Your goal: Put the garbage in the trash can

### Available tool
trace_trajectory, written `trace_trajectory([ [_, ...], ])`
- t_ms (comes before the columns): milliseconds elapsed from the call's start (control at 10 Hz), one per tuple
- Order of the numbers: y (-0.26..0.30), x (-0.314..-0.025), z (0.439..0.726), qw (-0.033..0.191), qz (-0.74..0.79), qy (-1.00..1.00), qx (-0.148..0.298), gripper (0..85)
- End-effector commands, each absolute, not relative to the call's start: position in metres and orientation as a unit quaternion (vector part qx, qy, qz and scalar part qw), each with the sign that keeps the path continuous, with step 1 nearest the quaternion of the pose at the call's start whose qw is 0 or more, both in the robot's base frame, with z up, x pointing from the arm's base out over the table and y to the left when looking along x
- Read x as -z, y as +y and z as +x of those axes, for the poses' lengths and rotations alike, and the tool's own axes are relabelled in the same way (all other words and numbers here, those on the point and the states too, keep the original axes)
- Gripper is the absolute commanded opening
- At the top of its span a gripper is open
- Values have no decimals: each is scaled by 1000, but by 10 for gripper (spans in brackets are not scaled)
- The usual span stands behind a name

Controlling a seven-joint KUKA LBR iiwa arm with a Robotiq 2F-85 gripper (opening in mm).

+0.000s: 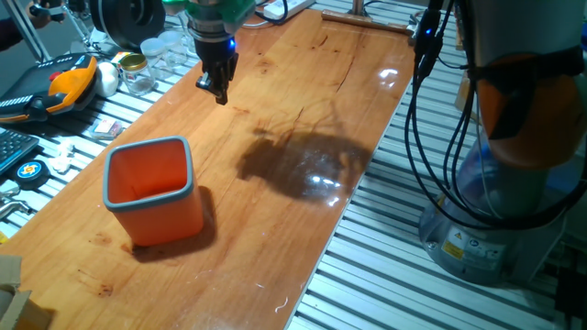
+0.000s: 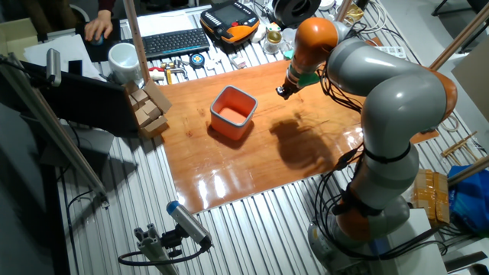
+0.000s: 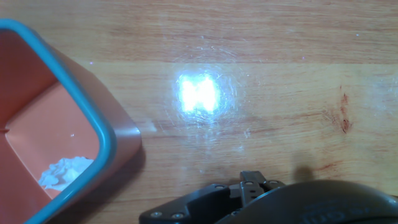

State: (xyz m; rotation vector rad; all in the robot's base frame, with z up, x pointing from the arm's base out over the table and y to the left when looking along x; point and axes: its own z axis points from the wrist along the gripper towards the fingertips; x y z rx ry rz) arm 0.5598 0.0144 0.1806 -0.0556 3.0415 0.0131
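The trash can (image 1: 147, 145) is an orange bin with a grey rim, standing on the wooden table at the front left. It also shows in the other fixed view (image 2: 233, 90) and at the left edge of the hand view (image 3: 93, 118). The garbage (image 3: 62, 171), a small crumpled white wad, lies on the bin's floor. My gripper (image 1: 216, 90) hangs above the table beyond and to the right of the bin, apart from it. Its fingers are shut and hold nothing. It also shows in the other fixed view (image 2: 281, 92).
An orange-and-black tool (image 1: 69, 78), a white egg-shaped ball (image 1: 108, 78) and clear glass jars (image 1: 138, 73) lie off the table's far left edge. Wooden blocks (image 2: 149, 107), a white mug (image 2: 122, 57) and a keyboard (image 2: 172, 42) stand beyond. The arm's base (image 1: 514, 137) is at the right.
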Motion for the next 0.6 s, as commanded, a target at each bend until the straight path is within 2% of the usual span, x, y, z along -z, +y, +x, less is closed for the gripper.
trace_trajectory([
  [0,15,-181,560,50,-17,999,-3,0],
  [500,16,-182,560,49,-14,999,-5,0],
])
